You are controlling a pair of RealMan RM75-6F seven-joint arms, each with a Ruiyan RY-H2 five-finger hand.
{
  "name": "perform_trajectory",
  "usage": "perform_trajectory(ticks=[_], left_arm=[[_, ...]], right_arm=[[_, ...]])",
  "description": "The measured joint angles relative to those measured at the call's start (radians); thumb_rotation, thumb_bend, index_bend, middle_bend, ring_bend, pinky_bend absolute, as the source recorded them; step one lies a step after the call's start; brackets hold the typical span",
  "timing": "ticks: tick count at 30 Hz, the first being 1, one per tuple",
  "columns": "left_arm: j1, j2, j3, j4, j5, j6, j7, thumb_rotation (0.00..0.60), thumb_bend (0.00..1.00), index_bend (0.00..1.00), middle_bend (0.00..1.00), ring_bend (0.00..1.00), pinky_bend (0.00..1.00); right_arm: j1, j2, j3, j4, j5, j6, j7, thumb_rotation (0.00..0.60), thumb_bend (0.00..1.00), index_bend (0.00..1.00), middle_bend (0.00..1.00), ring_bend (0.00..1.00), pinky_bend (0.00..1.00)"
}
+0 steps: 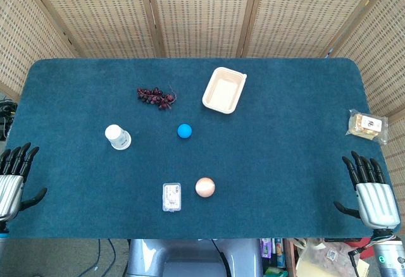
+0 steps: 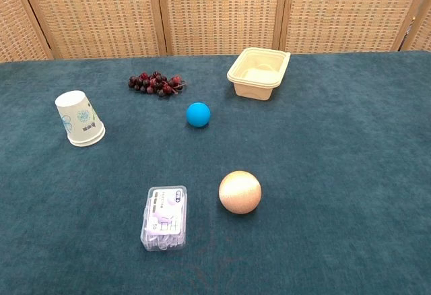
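Both hands hang still above the near corners of the blue-carpeted table (image 1: 285, 163), seen only in the head view. The left hand (image 1: 12, 179) is held above the near left edge with its fingers stretched forward and spread apart, thumb out to the side, holding nothing. The right hand (image 1: 370, 191) is held above the near right edge in the same way, fingers extended and apart, thumb out, with nothing in it. Nearest to the left hand is the paper cup (image 1: 118, 136), standing upside down on its rim, well apart from the hand and further in on the table. Nearest to the right hand is the packet of biscuits (image 1: 367, 126), lying at the right edge of the table beyond the fingertips and clear of them. Between the 2 hands, toward the near edge, a small clear plastic box (image 1: 171, 196) lies flat with a peach-coloured ball (image 1: 205, 187) just beside it on its right, not touching. Further back sits a small blue ball (image 1: 184, 131), and beyond that a bunch of dark grapes (image 1: 155, 96) on the left and an empty cream tray (image 1: 224, 90) on the right, near each other but apart. A woven screen (image 1: 202, 11) stands behind the table.
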Motion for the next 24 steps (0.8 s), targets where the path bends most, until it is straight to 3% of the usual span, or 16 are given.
perform_trajectory(ticks=[24], left_arm=[[-0.01, -0.009, 0.0, 0.001, 0.012, -0.006, 0.007, 0.6, 0.26, 0.0, 0.0, 0.0, 0.0]], right_arm=[[0.004, -0.009, -0.004, 0.001, 0.001, -0.013, -0.017, 0.6, 0.09, 0.0, 0.0, 0.0, 0.0]])
